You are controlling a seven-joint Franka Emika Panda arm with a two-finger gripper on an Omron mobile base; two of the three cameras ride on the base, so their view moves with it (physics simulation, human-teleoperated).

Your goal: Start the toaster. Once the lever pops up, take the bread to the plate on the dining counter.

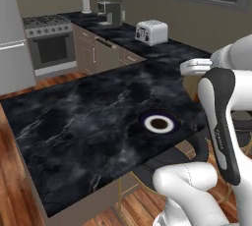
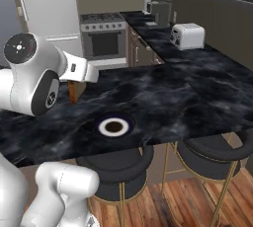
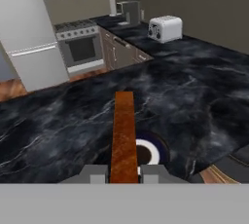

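Above near edge of dining bench (image 3: 194, 96), tool (image 3: 123, 174) clamped on bread (image 3: 123, 135), slice edge-on, hanging short of plate (image 3: 151, 152) w/ toaster (image 3: 165, 28) far back on worktop. Risk: released from this height or tilt, bread may land on edge, topple beside plate, maybe off bench edge. No legible writing or brands.

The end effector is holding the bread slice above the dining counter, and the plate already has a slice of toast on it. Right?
Not quite. The plate is bare, as the left base view shows. The end effector does hold the bread slice above the dining counter.
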